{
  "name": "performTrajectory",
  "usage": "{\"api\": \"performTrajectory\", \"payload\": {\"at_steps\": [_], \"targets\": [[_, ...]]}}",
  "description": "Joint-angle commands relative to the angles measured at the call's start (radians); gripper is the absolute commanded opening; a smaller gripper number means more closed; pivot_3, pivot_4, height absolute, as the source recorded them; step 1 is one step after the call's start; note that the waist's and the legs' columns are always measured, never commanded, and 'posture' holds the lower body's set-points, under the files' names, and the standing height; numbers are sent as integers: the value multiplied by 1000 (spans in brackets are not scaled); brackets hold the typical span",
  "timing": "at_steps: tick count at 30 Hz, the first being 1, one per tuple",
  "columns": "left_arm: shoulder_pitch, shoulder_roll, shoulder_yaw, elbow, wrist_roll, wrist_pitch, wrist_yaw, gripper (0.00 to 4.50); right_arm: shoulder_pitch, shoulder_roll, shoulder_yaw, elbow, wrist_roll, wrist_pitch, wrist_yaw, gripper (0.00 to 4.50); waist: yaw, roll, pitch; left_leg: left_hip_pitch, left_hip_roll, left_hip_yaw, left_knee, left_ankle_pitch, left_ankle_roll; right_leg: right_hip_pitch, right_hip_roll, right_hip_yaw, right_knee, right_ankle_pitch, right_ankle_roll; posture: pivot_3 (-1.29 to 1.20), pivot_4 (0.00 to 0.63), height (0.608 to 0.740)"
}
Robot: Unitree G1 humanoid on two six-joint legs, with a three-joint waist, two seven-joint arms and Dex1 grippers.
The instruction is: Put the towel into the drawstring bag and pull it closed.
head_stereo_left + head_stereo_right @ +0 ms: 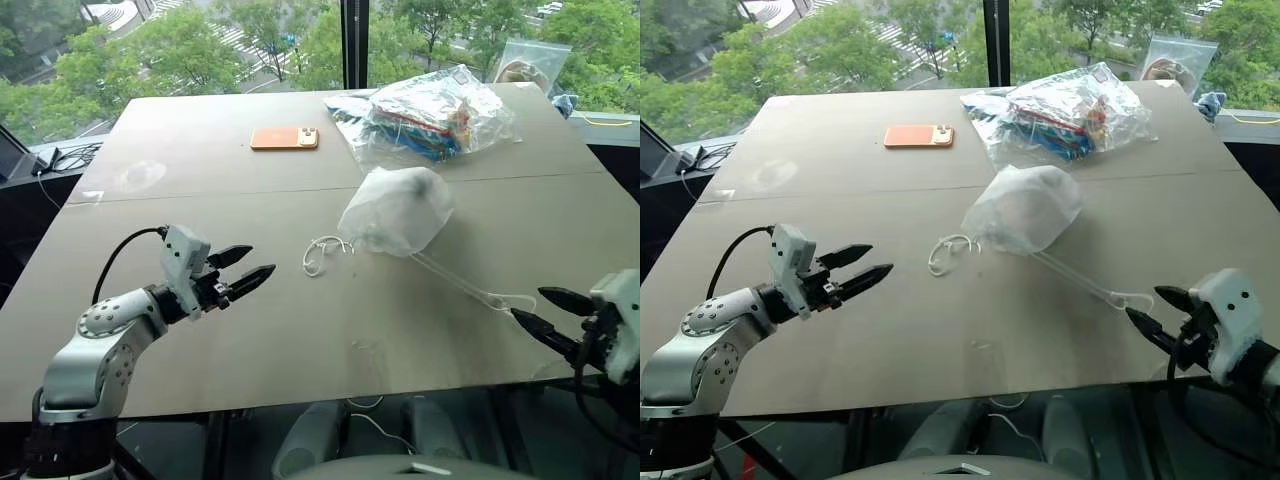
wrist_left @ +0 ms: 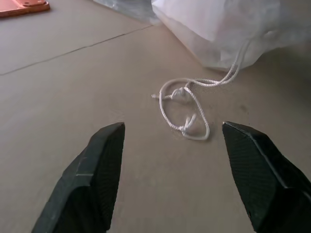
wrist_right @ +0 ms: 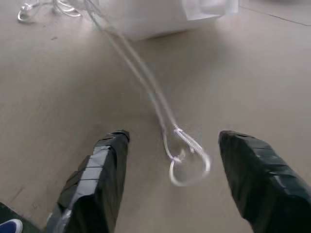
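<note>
At the middle of the tabletop (image 1: 200, 150) the bag (image 1: 396, 210) is seen, bulging and drawn shut at its mouth; the towel is judged to be inside it, though through the thin white fabric it cannot be made out for certain. From the bag one cord loop (image 1: 322, 254) lies at about 8 o'clock, and a second cord (image 1: 470, 285) runs out toward 4 o'clock and ends in a small knotted loop.

The left pincer (image 1: 246, 273) is released, its jaws standing apart and empty, and it is pointed toward the near loop. The right pincer (image 1: 545, 310) is also released and empty, just beside the end of the long cord.

The bag is judged to be light, soft and crinkly, so it would slide easily if it were pushed. The cords are thin and limp; they are best taken at the knotted loops, where a hold is less likely to slip. An orange phone (image 1: 284, 138) and a clear bag (image 1: 430, 115) of colourful items lie behind, at 12 o'clock.
</note>
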State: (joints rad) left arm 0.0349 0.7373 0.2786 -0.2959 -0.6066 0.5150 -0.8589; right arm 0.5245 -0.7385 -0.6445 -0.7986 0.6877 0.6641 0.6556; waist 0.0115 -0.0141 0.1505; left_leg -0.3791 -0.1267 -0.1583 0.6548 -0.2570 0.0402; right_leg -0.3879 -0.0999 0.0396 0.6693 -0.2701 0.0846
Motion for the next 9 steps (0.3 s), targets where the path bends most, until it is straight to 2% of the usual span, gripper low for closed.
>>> {"api": "performTrajectory", "payload": {"at_steps": [1,9], "targets": [[34,42,103,-52,-50,6,-36,4489,51,58,-140,-45,7,-105,48,4456,3,0,0,0,0,0,-2,0,0,0,0,0,-2,0,0,0,150,740],[54,-3,98,-143,-85,43,31,4489,-24,66,-125,26,-35,-150,9,4456,3,0,0,-1,1,0,-5,0,0,0,0,0,-7,0,0,0,150,740]]}}
